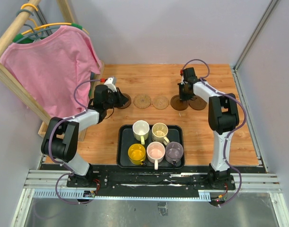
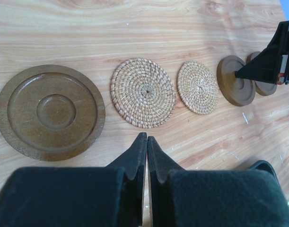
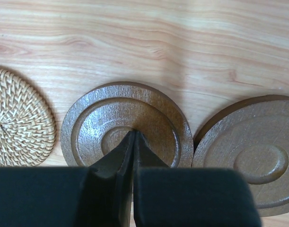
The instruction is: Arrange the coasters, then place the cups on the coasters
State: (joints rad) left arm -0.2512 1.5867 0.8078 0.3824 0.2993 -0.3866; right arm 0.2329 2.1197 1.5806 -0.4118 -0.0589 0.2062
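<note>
Several coasters lie in a row across the far table. From the left they are a dark one (image 1: 123, 100), two woven tan ones (image 1: 142, 100) (image 1: 160, 102), and two dark ones (image 1: 179, 103) (image 1: 198, 103). My left gripper (image 2: 147, 138) is shut and empty, above the leftmost dark coaster (image 2: 50, 111). My right gripper (image 3: 134, 134) is shut, its tips at the centre of a dark coaster (image 3: 126, 124) that almost touches the rightmost one (image 3: 250, 151). White (image 1: 140, 128), cream (image 1: 160, 131), yellow (image 1: 136, 153), pink (image 1: 156, 152) and purple (image 1: 174, 151) cups stand in the tray.
The black tray (image 1: 121, 146) sits near the front edge between the arm bases. A pink shirt (image 1: 54, 66) hangs on a wooden rack at the back left, close to the left arm. A metal frame post (image 1: 255, 33) borders the right side.
</note>
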